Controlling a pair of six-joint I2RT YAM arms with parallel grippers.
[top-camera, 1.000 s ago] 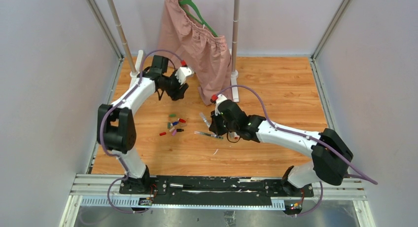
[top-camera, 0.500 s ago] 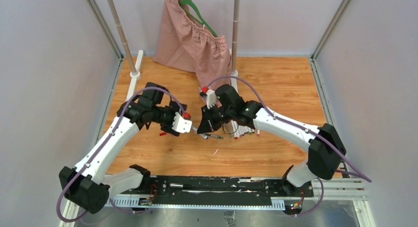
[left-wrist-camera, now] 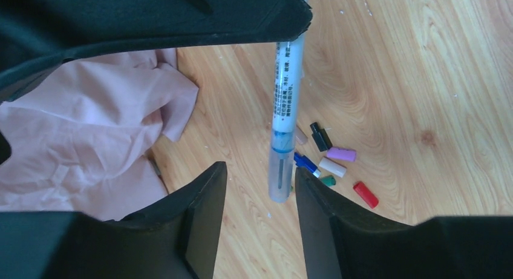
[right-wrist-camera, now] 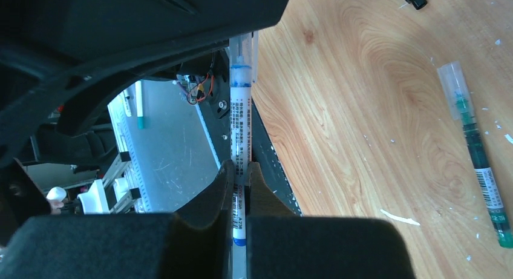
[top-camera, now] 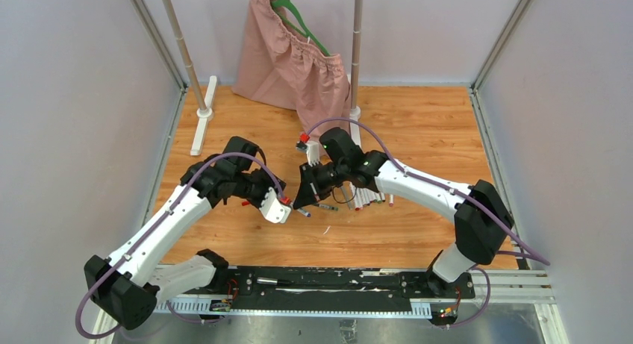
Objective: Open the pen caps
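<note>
The right gripper [right-wrist-camera: 240, 167] has its 2 fingers [right-wrist-camera: 212, 200] pressed together on the barrel of a white pen [right-wrist-camera: 238, 121], pinching it near one end. From there the pen reaches straight out past the fingertips to the left gripper [left-wrist-camera: 260, 169].

The left gripper's 2 fingers [left-wrist-camera: 202, 218] are spread, with the clear cap [left-wrist-camera: 281, 179] on the far end of the pen sitting between their tips. There is an open gap between the cap and 1 finger; the other finger is just beside the cap, and I cannot tell whether it touches.

Loose caps [left-wrist-camera: 333, 166] lie in a small cluster on the wooden table [left-wrist-camera: 393, 79], beyond the left fingertips on the side of the finger nearest the pen. Among them are a black cap [left-wrist-camera: 320, 135], a purple cap [left-wrist-camera: 340, 154] and a red cap [left-wrist-camera: 365, 194], the red one lying a little apart from the rest. On the opposite side of those fingers a pink cloth [left-wrist-camera: 91, 146] rests on the table.

In the right wrist view, a green pen [right-wrist-camera: 481, 170] with its own clear cap on lies flat on the table, well apart from the pinching fingers.
</note>
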